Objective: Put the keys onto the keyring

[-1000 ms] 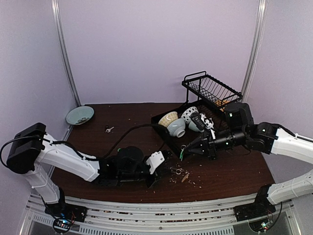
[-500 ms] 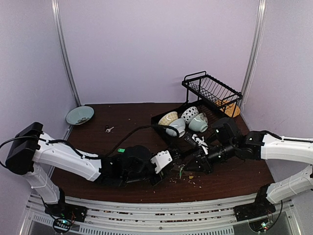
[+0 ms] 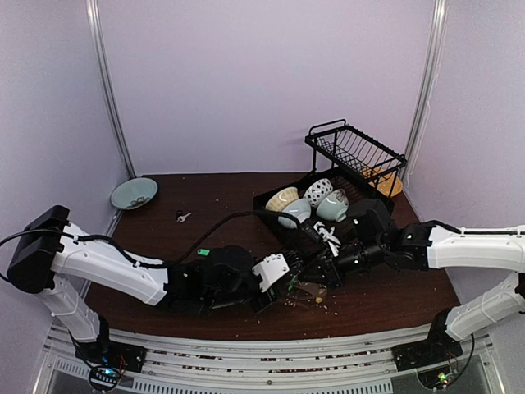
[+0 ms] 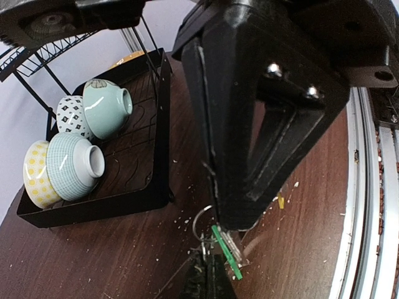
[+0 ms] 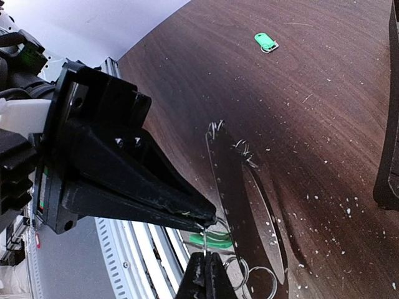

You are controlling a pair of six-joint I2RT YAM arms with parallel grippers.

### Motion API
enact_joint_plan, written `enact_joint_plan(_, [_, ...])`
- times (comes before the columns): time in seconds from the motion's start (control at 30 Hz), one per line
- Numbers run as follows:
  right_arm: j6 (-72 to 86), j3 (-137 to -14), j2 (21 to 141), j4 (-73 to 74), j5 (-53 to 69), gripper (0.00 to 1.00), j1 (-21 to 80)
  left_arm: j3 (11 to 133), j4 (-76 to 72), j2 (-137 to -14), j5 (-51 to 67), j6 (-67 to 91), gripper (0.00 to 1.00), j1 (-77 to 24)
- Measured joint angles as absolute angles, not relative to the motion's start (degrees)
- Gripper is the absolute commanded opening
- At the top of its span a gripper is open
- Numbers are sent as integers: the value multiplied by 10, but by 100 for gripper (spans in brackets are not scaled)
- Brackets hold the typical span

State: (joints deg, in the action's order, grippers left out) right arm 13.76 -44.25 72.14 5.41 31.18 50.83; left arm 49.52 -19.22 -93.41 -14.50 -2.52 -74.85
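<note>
My left gripper (image 3: 285, 285) and right gripper (image 3: 310, 277) meet tip to tip low over the table's front middle. In the left wrist view my left gripper (image 4: 207, 275) is shut on thin wire beside a small ring (image 4: 202, 221) and a green key (image 4: 225, 252). In the right wrist view my right gripper (image 5: 204, 265) is shut on a thin wire of the green key (image 5: 215, 238). The keyring (image 5: 216, 177), a small round metal ring, is held at the grippers' tips. Small loose rings (image 5: 265, 283) lie beside it.
A green tag (image 5: 266, 42) lies far left on the table, also in the top view (image 3: 182, 217). A black tray (image 3: 271, 215) with several bowls and a black dish rack (image 3: 357, 152) stand at the back right. A teal plate (image 3: 134, 194) sits back left. Crumbs litter the table.
My right gripper has come down and left from beside the tray, carrying the green key, to the left gripper's tip. The left gripper has shifted slightly right.
</note>
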Motion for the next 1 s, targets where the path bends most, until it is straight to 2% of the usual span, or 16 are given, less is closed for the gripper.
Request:
enact_joint_plan(0.53, [146,-421,727,27,348,0,512,495,-193,-930,-153,-25,0,-748])
enact_joint_plan(1.0, [168,-416,721,-11,330,0,512,494,-195,-922,-157,-25,0,-748])
